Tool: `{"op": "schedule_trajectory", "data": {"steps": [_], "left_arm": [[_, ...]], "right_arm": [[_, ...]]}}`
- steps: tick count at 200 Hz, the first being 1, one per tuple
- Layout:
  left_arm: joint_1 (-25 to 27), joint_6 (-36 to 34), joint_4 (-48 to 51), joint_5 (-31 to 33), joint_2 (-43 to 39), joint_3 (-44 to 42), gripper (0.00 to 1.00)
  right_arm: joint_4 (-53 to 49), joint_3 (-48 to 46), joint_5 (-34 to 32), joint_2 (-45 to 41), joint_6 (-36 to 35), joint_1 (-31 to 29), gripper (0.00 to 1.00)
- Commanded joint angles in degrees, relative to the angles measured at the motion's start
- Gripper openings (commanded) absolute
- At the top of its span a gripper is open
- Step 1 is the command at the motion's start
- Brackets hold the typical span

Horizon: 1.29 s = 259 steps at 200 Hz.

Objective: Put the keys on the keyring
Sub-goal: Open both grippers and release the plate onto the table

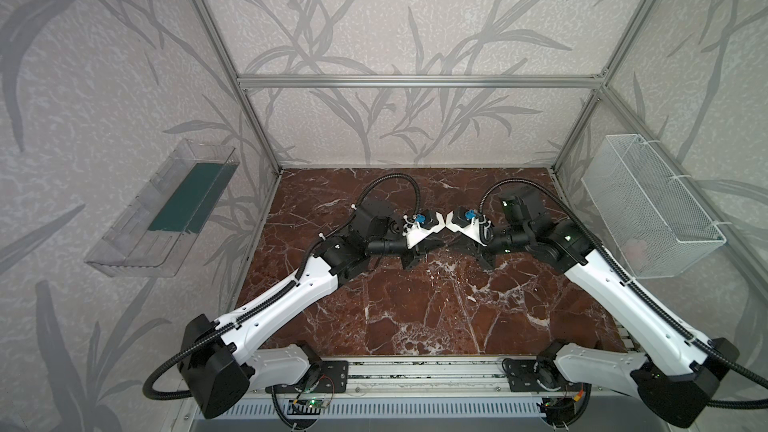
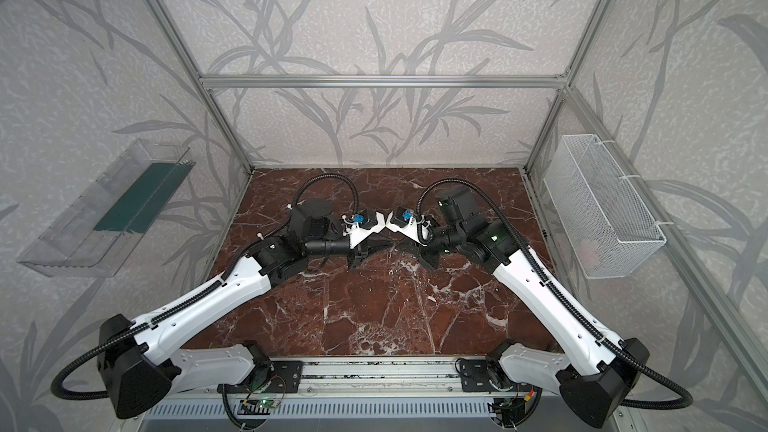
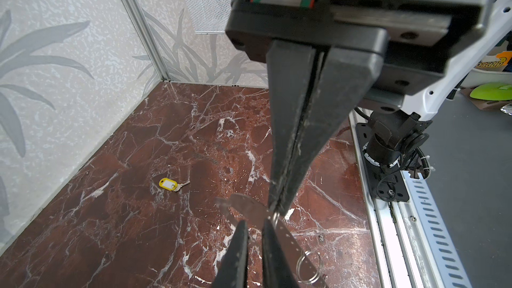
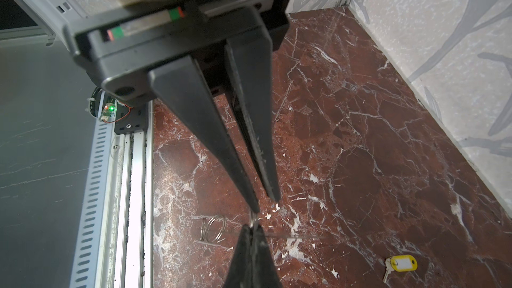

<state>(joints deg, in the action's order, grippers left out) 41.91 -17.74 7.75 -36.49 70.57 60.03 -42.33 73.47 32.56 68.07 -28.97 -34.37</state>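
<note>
**Meeting tip to tip above the marble, both arms are working one flat piece**

The two grippers are converging over the middle of the marble tabletop (image 3: 110,217). The right gripper (image 3: 277,209) is pinching, jaws together, on the flat key piece (image 3: 289,242), apparently holding it level and clear of the surface so its rim holes are facing the partner arm. The left gripper (image 3: 255,221) is crowding that same spot, jaws only narrowly apart and gripping nothing I can make out. A silver ring (image 3: 309,267) is dangling from the piece's near end. The yellow-tagged keyring (image 3: 169,183) is lying on the marble, farther back and to the right, well apart.
</note>
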Motion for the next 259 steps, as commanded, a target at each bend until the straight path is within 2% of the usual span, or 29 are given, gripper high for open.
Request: {"op": "schedule_trajectory", "data": {"steps": [1, 53, 80, 99, 138, 163, 210, 231, 259], "left_arm": [[0.6, 0.3, -0.3, -0.4, -1.1, -1.1, 0.14], [0.6, 0.2, -0.1, -0.2, -1.5, -1.2, 0.14], [0.6, 0.0, 0.5, 3.1, -1.4, -1.6, 0.13], [0.6, 1.2, 0.5, 7.8, -1.5, -2.8, 0.13], [0.6, 3.3, 0.0, 10.2, -2.3, -5.3, 0.16], [0.6, 4.2, -1.4, 12.5, -3.2, -6.9, 0.16], [0.5, 6.8, -4.8, 15.6, -4.2, -9.3, 0.16], [0.5, 7.8, -5.1, 17.0, -3.9, -9.7, 0.19], [0.5, 9.6, -7.6, 17.3, -3.8, -11.0, 0.20]], "right_arm": [[5.4, -0.3, 4.0, -1.7, 0.2, 0.2, 0.00], [5.7, -0.5, 4.9, -1.3, 0.4, 0.8, 0.00], [6.9, -1.8, 2.6, -1.0, 1.5, 1.5, 0.00], [10.1, -4.3, -2.3, -0.7, 5.7, 2.0, 0.00], [19.9, -11.0, -11.9, 0.4, 17.7, 2.0, 0.00], [21.9, -13.4, -15.6, 0.7, 21.8, 2.1, 0.00], [24.0, -16.5, -18.6, 1.7, 26.7, 4.3, 0.40], [24.1, -17.1, -18.4, 4.0, 29.3, 7.8, 0.47], [24.2, -18.0, -18.7, 8.3, 31.9, 12.0, 0.51]]}}
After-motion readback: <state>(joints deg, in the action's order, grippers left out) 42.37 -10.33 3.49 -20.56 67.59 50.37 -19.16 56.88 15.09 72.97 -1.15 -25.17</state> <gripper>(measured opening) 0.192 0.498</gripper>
